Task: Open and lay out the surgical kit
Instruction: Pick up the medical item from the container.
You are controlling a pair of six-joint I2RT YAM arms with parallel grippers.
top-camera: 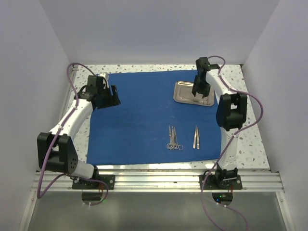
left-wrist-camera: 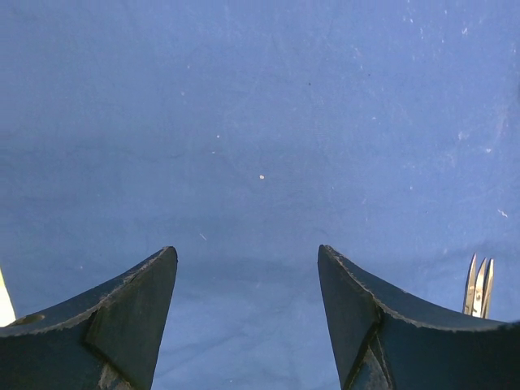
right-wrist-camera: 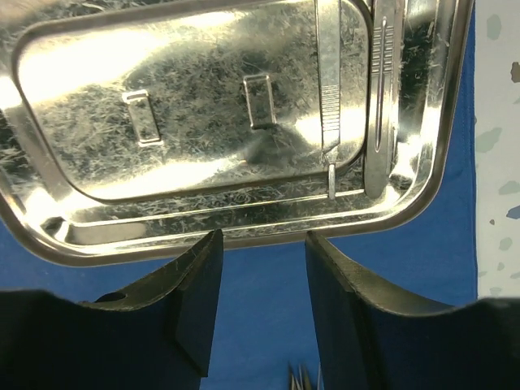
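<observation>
The blue cloth (top-camera: 139, 115) lies spread flat on the bench (top-camera: 250, 144). Near the front edge of the cloth, right of its middle, three ring-handled tools (top-camera: 174, 139) lie side by side. The tweezers (top-camera: 196, 138) lie near them to the right. At the left edge of the cloth the left gripper (top-camera: 114, 95) hangs over the fabric, its jaws spread and holding nothing. On the far right corner of the cloth stands the steel tray (top-camera: 182, 91), and two slim tools (right-wrist-camera: 329, 81) lie along its right side. The right gripper (right-wrist-camera: 264, 236) is over the tray's near rim, jaws spread, empty.
</observation>
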